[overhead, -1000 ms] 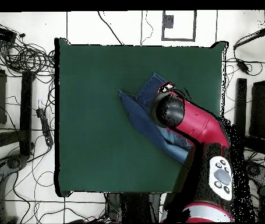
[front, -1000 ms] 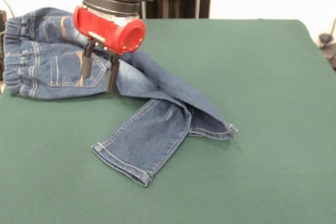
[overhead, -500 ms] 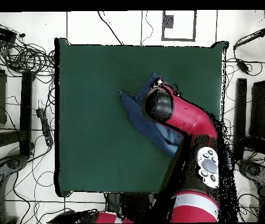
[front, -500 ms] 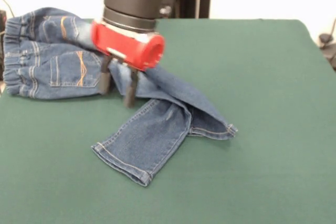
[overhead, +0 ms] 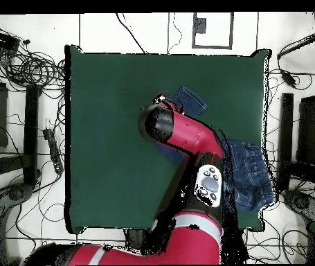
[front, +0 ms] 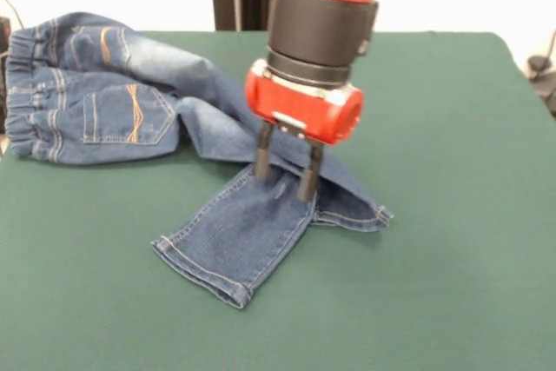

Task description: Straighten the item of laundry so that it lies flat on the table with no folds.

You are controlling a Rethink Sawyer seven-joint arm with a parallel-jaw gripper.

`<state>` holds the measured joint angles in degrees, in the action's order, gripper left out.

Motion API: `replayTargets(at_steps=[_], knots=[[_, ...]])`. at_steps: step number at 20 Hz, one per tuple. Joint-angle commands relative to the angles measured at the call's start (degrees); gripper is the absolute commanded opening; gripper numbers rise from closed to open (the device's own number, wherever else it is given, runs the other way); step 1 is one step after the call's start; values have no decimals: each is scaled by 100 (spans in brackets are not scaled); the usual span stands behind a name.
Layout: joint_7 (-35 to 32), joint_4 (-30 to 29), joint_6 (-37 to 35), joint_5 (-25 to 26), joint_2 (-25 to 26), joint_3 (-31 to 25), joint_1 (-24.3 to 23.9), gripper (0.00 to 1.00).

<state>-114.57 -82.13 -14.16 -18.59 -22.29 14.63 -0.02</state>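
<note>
The item of laundry (front: 113,102), a small pair of blue jeans, lies crumpled on the left half of the green table (front: 434,128). Its gathered waistband (front: 26,93) is at the table's left edge. One leg runs right to a hem (front: 369,215). The other leg (front: 234,241) crosses it and points toward the near side. My gripper (front: 285,173) stands open right over the crossing of the legs, with its tips at the denim and nothing between them. In the overhead view the arm (overhead: 187,138) hides the gripper. There only the jeans' seat (overhead: 251,173) and one hem (overhead: 191,100) show.
Bare green cloth (overhead: 104,138) stretches across the rest of the table. Tangled cables (overhead: 21,69) and dark stands (overhead: 286,131) lie on the floor around it. The waistband reaches the table's edge.
My gripper has travelled from above the back pocket across to the crossing of the legs and come lower. The jeans lie as before.
</note>
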Motion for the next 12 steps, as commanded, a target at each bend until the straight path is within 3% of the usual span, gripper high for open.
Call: replayTargets(at_steps=[1, 3, 6, 12], knots=[[-1958, -451, 193, -697, 502, -239, 317, 100], [-1975, -539, 246, -829, 547, -243, 342, 100], [-2362, -652, -94, -1179, 821, 216, 703, 100], [-3854, -422, -1444, -2021, 1633, 1577, 1630, 100]])
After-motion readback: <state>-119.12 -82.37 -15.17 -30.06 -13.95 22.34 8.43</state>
